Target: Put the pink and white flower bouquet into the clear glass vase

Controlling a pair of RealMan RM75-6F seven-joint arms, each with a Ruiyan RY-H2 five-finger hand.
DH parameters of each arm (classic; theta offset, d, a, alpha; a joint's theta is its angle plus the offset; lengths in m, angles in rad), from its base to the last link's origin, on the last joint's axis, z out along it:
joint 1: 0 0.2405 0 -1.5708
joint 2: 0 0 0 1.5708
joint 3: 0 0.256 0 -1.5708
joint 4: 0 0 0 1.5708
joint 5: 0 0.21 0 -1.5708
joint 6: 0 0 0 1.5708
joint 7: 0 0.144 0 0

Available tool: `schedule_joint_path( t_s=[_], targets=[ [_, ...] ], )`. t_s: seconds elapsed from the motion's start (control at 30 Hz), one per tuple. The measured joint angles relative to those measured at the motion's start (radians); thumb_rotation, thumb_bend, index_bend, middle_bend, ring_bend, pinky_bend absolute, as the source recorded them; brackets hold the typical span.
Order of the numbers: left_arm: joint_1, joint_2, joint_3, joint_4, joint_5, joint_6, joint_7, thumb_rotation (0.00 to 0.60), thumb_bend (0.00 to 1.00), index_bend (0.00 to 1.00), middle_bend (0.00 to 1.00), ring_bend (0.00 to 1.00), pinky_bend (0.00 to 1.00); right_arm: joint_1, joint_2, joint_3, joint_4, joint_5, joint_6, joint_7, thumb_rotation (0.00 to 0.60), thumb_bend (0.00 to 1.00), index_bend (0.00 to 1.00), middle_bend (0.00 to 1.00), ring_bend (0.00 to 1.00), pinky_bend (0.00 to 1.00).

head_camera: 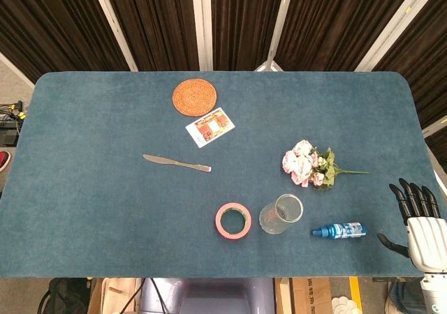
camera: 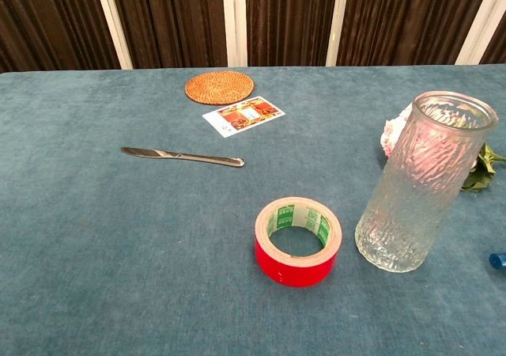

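On a blue bench (head_camera: 91, 188), from left to right, a butter knife (head_camera: 176, 163), a woven coaster (head_camera: 195, 96) and a card (head_camera: 210, 128) are seen. Nearer the front, a red tape roll (head_camera: 232, 220) stands just beside the upright glass vase (head_camera: 281, 214). The bouquet (head_camera: 311, 166) lies flat behind the vase, untouched. A blue bottle (head_camera: 339, 231) lies right of the vase. The right hand (head_camera: 419, 220) waits at the far right, fingers (head_camera: 412, 197) spread, nothing held. The vase could be tipped by a low approach; loose stems may be dropped.
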State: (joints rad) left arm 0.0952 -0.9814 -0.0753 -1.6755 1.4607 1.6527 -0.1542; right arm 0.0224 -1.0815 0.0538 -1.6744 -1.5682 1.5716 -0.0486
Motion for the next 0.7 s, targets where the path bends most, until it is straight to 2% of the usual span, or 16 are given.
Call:
schedule_joint_path(
  t_s=[0.4,0.7],
  targets=[
    [0.007,-0.004,0.012,-0.011,0.023,0.017,0.025,0.600,0.22,0.07,0.00,0.00,0.05,0.003,0.006,-0.006,0.003,0.000,-0.015,0.015,0.600,0.05,0.10,0.05,0.01,0.00],
    [0.000,-0.007,0.004,-0.014,0.000,0.002,0.034,0.600,0.22,0.07,0.00,0.00,0.05,0.005,0.014,-0.001,-0.005,0.013,-0.025,0.065,0.600,0.05,0.10,0.05,0.01,0.00]
  ],
)
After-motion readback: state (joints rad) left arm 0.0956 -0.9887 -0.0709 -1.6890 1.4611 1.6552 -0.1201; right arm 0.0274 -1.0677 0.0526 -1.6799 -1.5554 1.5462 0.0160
